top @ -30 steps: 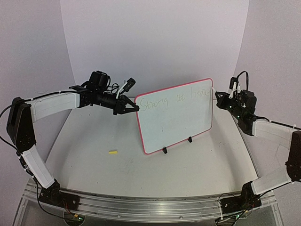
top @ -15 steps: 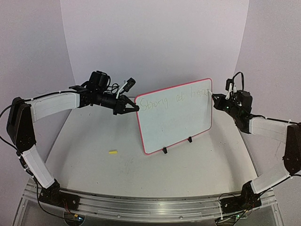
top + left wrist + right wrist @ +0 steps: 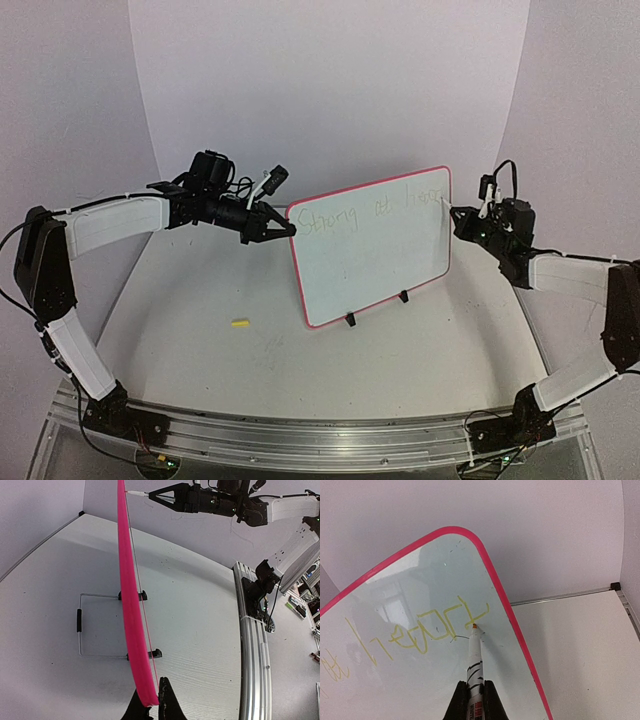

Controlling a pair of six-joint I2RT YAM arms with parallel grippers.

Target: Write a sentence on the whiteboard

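We find the left pincer [image 3: 150, 706] clamped on the pink rim [image 3: 131, 630] of the whiteboard [image 3: 372, 270]. The board stands upright on its wire stand [image 3: 80, 630] on the surface [image 3: 200, 290], between the two pincers. The right pincer [image 3: 472, 700] grips a marker [image 3: 476, 655], its tip touching the board at the end of the sentence [image 3: 427, 630]. We judge the board light, stiff, slick-faced and liable to tip. The rim is the sound place to hold it.

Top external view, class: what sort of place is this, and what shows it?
Probably a robotics lab workcell: a left arm and right arm bolted to a metal rail at the table edge, plain white backdrop walls around it, and a whiteboard propped up.
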